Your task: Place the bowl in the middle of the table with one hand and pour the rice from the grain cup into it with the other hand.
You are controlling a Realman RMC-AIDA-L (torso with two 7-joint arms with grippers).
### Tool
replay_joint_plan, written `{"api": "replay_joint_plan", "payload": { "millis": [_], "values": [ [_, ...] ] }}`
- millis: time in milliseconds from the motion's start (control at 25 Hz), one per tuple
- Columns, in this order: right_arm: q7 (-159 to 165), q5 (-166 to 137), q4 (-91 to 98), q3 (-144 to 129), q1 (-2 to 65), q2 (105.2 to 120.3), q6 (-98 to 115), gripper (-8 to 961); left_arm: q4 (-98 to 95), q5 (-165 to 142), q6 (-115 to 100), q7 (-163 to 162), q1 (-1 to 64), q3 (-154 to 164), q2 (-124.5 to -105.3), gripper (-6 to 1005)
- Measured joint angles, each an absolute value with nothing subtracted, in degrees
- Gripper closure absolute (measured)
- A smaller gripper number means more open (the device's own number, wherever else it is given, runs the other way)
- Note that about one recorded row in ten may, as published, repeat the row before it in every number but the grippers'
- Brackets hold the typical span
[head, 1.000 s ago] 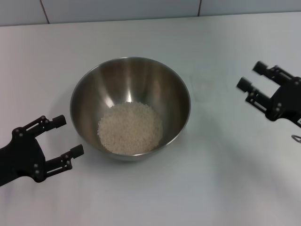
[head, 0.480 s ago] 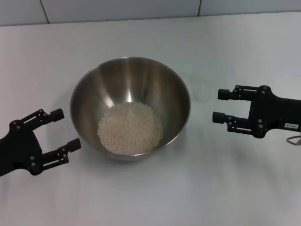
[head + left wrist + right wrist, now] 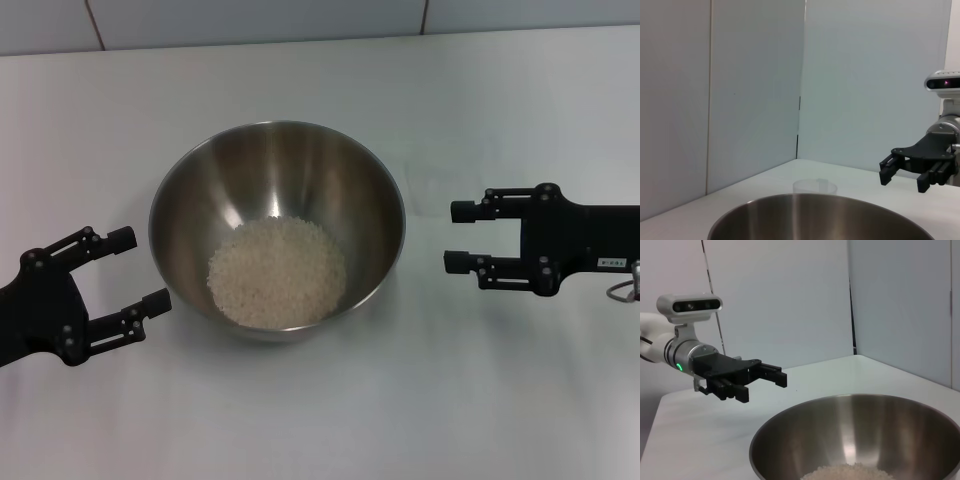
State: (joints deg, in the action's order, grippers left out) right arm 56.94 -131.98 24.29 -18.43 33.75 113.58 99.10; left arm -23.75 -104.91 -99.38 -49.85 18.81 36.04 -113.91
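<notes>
A steel bowl [image 3: 277, 230] sits at the centre of the frame on a white table [image 3: 300, 420], with a mound of rice [image 3: 276, 272] lying in its bottom. The clear grain cup [image 3: 432, 185] stands upright and seemingly empty just right of the bowl. The left gripper [image 3: 128, 272] hovers at lower left, jaws open and empty. The right gripper [image 3: 459, 236] hovers at middle right, jaws open and empty, near the cup. Both placing and pouring look done; seemingly nothing remains.

The left claw [image 3: 765, 381] hovers open above the white bench [image 3: 700, 440], beyond the steel bowl [image 3: 790, 435] holding rice [image 3: 845, 472].
</notes>
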Motion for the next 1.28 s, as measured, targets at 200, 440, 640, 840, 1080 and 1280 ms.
{"api": "replay_joint_plan", "payload": {
  "millis": [200, 440, 640, 840, 1080, 1280],
  "values": [
    [56.86, -131.95, 24.42, -18.56, 33.76, 113.66, 98.96, 336, -23.76, -104.93, -99.41, -50.13, 18.82, 36.04, -113.89, 184],
    [56.74, -131.81, 24.78, -18.56, 33.20, 113.68, 97.60, 336, -23.82, -104.96, -99.55, -50.34, 19.01, 36.04, -113.82, 184],
    [56.61, -131.60, 24.88, -18.21, 32.79, 113.71, 97.30, 336, -23.82, -105.04, -99.58, -50.36, 19.02, 36.04, -113.82, 184],
    [56.56, -131.48, 24.96, -18.10, 32.65, 113.73, 97.28, 336, -23.82, -105.04, -99.67, -50.36, 18.99, 36.14, -113.82, 184],
    [56.47, -131.48, 24.96, -18.10, 32.57, 113.73, 97.29, 336, -23.82, -105.04, -99.68, -50.42, 18.98, 36.45, -113.81, 184],
    [56.46, -131.47, 24.96, -18.10, 32.44, 113.73, 97.39, 336, -23.82, -105.03, -99.68, -50.45, 18.98, 36.47, -113.81, 184]
  ]
}}
